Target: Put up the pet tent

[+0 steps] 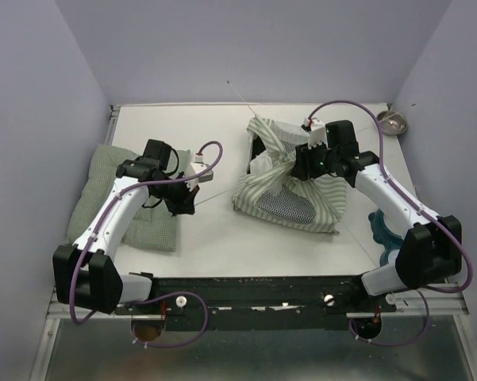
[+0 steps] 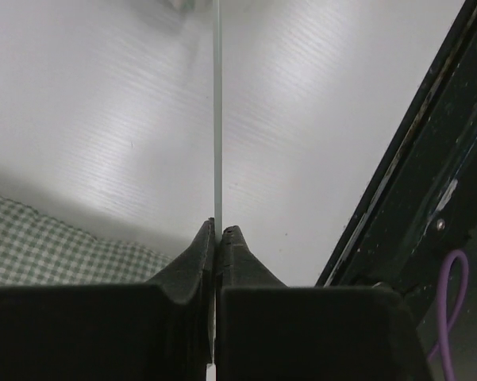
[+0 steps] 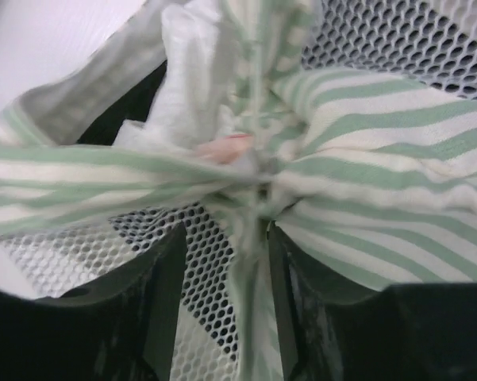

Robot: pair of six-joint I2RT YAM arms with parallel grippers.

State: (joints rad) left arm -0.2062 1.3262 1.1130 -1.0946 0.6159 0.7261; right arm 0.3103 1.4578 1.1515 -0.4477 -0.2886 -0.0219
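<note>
Striped cloth-and-mesh pet tent (image 1: pixel 284 197), matt white table (image 1: pixel 222 238)

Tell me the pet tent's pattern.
Pet tent: green-and-white stripes, clearest in right wrist view.

Pet tent (image 1: pixel 290 190) striped green and white, mesh panels (image 3: pixel 397 40) pale grey, tag (image 3: pixel 222 148) pink; pole (image 2: pixel 217 119) whitish; quilted cushion (image 1: pixel 103 178) green-and-white checked; table (image 1: pixel 222 238) white; arm cables (image 1: pixel 345 102) purple

Bright and even from above, with a soft grey shadow on the white table (image 2: pixel 103 178) just in front of the left gripper (image 2: pixel 219 232), a pale shine farther out, and the pet tent (image 3: pixel 365 182) fuzzy and blurry right at the right gripper (image 3: pixel 222 238).
</note>
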